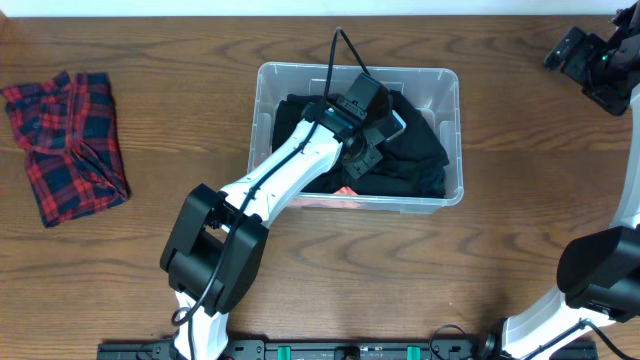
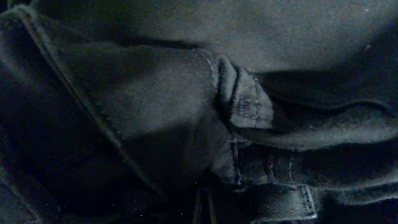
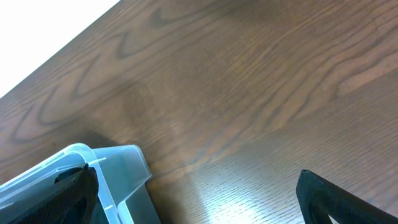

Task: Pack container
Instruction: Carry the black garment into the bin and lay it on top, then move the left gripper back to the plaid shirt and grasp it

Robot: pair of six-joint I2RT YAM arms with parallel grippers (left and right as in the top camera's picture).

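The container point(image 1: 300, 68) sits on the table point(image 1: 150, 60) in the upper middle of the overhead frame, its long side running left to right, and it is largely filled with black clothing point(image 1: 415, 150). The white left arm point(image 1: 290, 165) enters from the lower left of that frame, crosses the bin's near wall and puts the left gripper point(image 1: 365, 155) down among the dark fabric near the bin's centre. A black cable point(image 1: 335, 55) loops up from the wrist across the far rim. The left wrist view is filled edge to edge with black cloth, showing folds, a stitched seam and a tab-like piece at centre right. That gripper is shut. A small reddish patch point(image 1: 345, 192) shows through the near wall, under the arm (what it is cannot be made out). Well apart from the bin, at the left edge of the overhead frame, lies a crumpled red and navy plaid cloth point(image 1: 70, 145). The right gripper point(image 3: 196, 190) is in the upper right corner of the overhead frame, clear of the bin. Its own camera shows the fingers point(image 3: 329, 199) spread wide with only bare wood between them, and one corner of the container at lower left.
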